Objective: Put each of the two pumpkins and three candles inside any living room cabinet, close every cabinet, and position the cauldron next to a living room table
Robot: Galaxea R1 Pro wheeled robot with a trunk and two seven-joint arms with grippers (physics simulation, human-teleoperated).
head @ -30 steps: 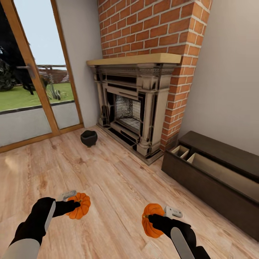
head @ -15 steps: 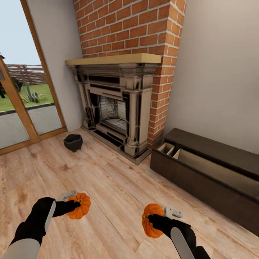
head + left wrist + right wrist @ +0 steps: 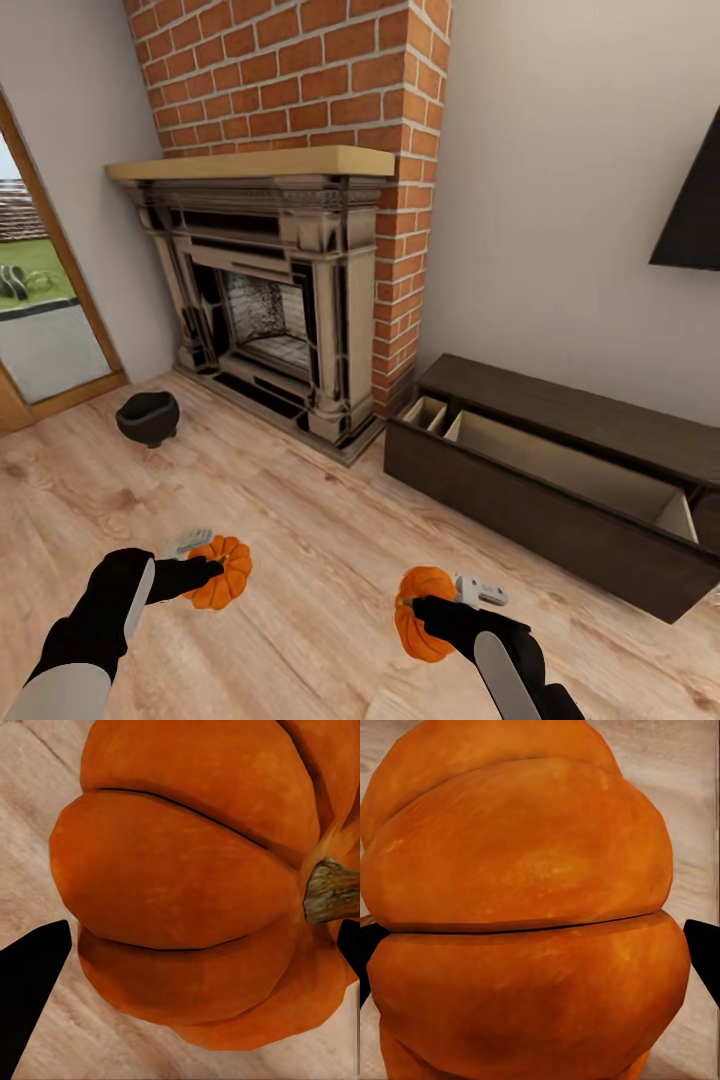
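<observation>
- Low over the wooden floor (image 3: 330,520), in front of the robot, both arms are reaching forward, each one carrying a pumpkin
- The left gripper (image 3: 205,572) is pinching the left pumpkin (image 3: 224,571) between its jaws; the pumpkin is hanging above the planks, clear of them
- In the left wrist view that left pumpkin (image 3: 202,885) is looming large, its brown stem (image 3: 330,891) sticking out sideways, with a dark finger (image 3: 30,982) lying at its edge
- The right gripper (image 3: 432,606) is clamping the right pumpkin (image 3: 421,612) in the same way, jaws pressed onto its ribbed sides
- In the right wrist view the right pumpkin (image 3: 525,922) is sitting tight between the black fingertips (image 3: 703,952) showing at its flanks
- The two pumpkins are being held well apart from each other
- To the right, against the pale wall, the cabinet (image 3: 560,480) is standing with its long drawer pulled out, the beige inside showing, with a small divided compartment (image 3: 425,412) at the end nearest the fireplace
- The brick fireplace (image 3: 270,300) is standing just beside the cabinet, a pale wooden mantel (image 3: 250,163) running across it
- The cauldron (image 3: 147,418) is resting on the floor near the hearth, on the side toward the glass door (image 3: 40,310)
- A dark flat panel (image 3: 692,210) is hanging on the wall above the cabinet
</observation>
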